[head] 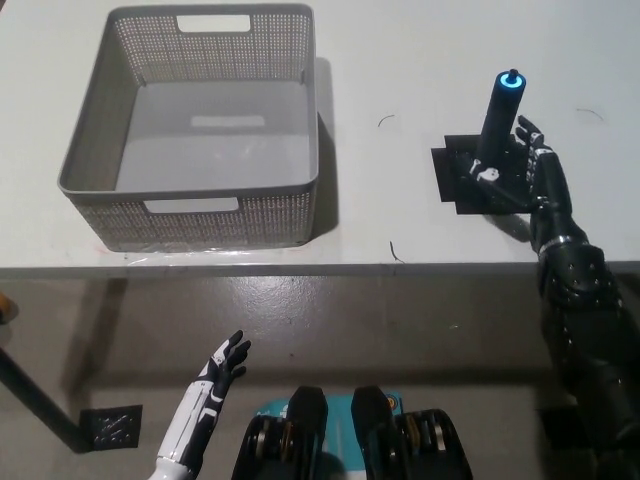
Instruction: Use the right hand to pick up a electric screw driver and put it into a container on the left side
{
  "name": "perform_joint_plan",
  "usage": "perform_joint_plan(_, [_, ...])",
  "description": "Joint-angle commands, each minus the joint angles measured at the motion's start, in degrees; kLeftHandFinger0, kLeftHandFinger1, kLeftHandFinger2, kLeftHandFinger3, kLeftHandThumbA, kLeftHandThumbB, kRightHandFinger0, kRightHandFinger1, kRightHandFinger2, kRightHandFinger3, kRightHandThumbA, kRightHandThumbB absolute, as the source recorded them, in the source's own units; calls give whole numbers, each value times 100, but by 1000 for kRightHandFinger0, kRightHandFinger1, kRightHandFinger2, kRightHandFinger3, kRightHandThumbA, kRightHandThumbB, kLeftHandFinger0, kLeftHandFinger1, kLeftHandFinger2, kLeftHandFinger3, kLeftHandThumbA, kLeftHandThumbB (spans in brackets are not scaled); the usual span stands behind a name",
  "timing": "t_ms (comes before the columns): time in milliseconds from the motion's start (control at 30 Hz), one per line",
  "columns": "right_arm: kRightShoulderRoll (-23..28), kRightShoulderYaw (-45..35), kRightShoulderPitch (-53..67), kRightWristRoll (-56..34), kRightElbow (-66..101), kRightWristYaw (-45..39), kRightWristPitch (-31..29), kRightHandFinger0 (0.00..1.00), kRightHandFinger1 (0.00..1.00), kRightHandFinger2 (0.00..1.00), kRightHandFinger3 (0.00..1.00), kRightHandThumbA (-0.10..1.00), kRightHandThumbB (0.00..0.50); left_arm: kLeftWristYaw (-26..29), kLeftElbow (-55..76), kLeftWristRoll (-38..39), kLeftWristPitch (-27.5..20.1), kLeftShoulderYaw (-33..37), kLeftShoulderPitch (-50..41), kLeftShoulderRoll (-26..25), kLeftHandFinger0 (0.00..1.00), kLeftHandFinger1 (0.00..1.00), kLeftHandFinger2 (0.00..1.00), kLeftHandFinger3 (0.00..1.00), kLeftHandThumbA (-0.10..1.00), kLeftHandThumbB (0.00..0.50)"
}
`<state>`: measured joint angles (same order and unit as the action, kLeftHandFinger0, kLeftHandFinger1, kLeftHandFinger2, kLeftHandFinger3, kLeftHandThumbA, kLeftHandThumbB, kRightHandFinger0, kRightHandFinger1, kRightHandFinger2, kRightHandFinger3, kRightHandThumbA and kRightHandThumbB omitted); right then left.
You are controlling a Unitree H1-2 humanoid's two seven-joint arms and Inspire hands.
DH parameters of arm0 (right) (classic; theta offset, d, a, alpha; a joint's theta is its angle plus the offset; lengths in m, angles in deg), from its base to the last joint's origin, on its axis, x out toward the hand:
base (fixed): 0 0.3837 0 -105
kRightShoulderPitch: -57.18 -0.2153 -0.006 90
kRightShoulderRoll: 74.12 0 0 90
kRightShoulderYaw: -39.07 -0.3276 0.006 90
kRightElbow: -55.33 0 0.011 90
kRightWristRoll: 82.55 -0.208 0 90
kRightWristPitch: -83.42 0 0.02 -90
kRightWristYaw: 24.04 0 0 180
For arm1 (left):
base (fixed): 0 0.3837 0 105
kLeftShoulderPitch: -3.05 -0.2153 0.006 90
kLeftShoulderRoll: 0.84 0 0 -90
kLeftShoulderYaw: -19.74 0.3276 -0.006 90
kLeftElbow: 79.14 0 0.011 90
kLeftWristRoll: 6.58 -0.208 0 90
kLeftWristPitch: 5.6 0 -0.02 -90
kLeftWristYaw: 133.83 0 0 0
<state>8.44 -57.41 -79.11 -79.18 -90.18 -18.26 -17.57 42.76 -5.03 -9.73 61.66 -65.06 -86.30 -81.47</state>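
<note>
The right hand [525, 165] hides the lower part of the electric screwdriver [497, 120] and part of its black base [458, 175].

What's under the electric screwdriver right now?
The electric screwdriver stands upright on a black square base plate on the table. The right hand covers the plate's right part and the screwdriver's foot.

You have one grey perforated plastic basket [190, 150], one black upright electric screwdriver [496, 125] (blue-ringed top), one square black mat [458, 185].
</note>
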Motion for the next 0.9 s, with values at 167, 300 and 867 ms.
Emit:
perform_joint_plan(167, [149,300,-924,161,-787,194,-428,1000,1000,1000,1000,1000,429,-104,30,-1,-256,26,-11,-55,1000,1000,1000,1000,1000,290])
perform_joint_plan(300, [183,396,-1445,185,-1317,270,-384,1000,1000,1000,1000,1000,415,-114,30,-46,-263,42,-6,-52,1000,1000,1000,1000,1000,296])
perform_joint_plan(867, [-181,333,-2409,114,-2391,1812,-425,0,72,555,519,-100,125,-186,121,-102,-218,50,119,-98,1000,1000,1000,1000,1000,302])
